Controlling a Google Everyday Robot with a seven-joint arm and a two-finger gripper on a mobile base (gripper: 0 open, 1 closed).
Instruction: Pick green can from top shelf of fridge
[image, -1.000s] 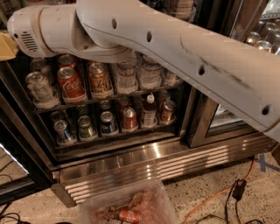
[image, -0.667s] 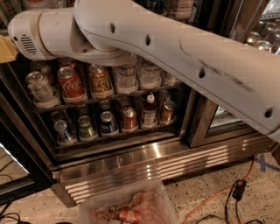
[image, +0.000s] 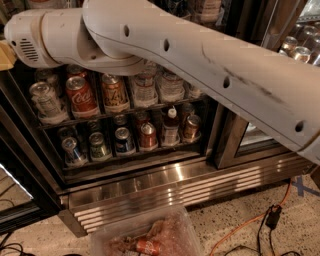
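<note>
The fridge stands open in front of me, with a steel base grille. Its top shelf is a dark wire rack with white cup-like holders. At the shelf's left end stands a pale greenish can with light streaks, which looks like the green can. Right of it are a red Coca-Cola can and an orange-brown can. My white arm crosses the frame from the right to the upper left, above the shelf. My gripper is out of view past the upper left edge.
Clear bottles fill the shelf's right part, partly behind the arm. A lower rack holds several small cans. A clear plastic bin with a red can lies on the floor. An orange cable runs at right. The open glass door stands left.
</note>
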